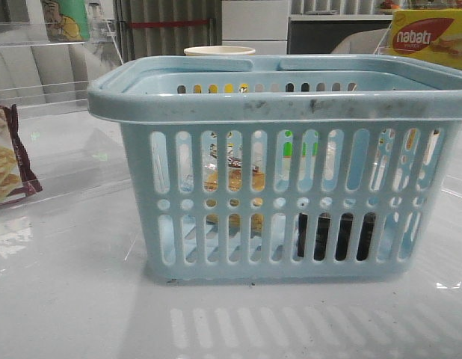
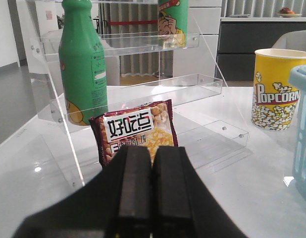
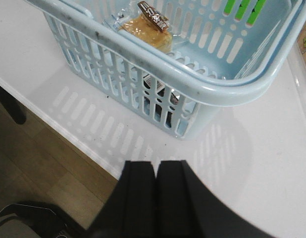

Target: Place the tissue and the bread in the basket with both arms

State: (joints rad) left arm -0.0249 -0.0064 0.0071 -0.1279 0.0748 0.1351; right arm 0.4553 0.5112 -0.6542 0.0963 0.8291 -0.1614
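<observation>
The light-blue basket [image 1: 283,97] fills the middle of the front view, and its rim [image 3: 158,69] shows in the right wrist view. Inside it lies the bread [image 3: 145,29], a clear packet with a dark label, seen through the slots [image 1: 232,179] on the left side. The black tissue [image 1: 336,235] sits low in the basket's right part and shows behind the slots [image 3: 160,94]. My left gripper [image 2: 152,151] is shut and empty, away from the basket, pointing at a shelf. My right gripper [image 3: 156,166] is shut and empty, near the table's edge beside the basket.
A maroon-edged snack packet [image 2: 135,131] leans at a clear acrylic shelf [image 2: 143,89] holding a green bottle [image 2: 83,59]. A yellow popcorn cup [image 2: 277,89] stands by the basket. A yellow Nabati box [image 1: 429,37] is at the back right. The table edge [image 3: 69,134] drops to wooden floor.
</observation>
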